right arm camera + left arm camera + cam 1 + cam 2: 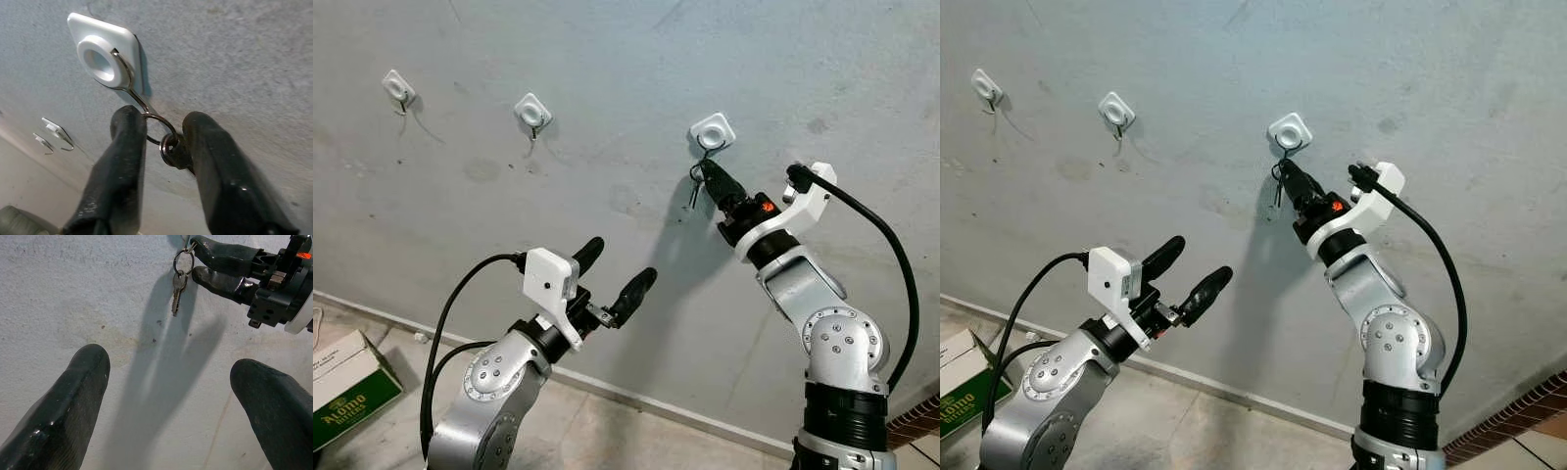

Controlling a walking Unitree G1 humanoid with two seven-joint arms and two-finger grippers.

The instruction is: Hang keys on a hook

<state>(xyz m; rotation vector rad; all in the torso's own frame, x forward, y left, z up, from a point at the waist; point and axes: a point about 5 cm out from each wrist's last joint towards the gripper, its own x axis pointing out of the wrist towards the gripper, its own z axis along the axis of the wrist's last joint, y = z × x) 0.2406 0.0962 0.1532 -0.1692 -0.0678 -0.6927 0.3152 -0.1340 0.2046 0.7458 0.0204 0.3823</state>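
Observation:
A white square hook plate (713, 130) with a wire hook (129, 88) is fixed to the grey wall. My right gripper (705, 171) reaches up just under it, its fingers parted close to the keys (177, 289). The key ring (161, 127) sits just beyond the two fingertips and loops over the wire hook. One small key dangles from the ring against the wall. My left gripper (622, 261) hovers lower and to the left, away from the hook, open, with nothing between its fingers (73, 396).
Two more white hooks (532, 111) (398, 88) sit further left on the wall. A green and white cardboard box (352, 392) lies on the floor at lower left. The wall meets the floor along a pale skirting (636, 397).

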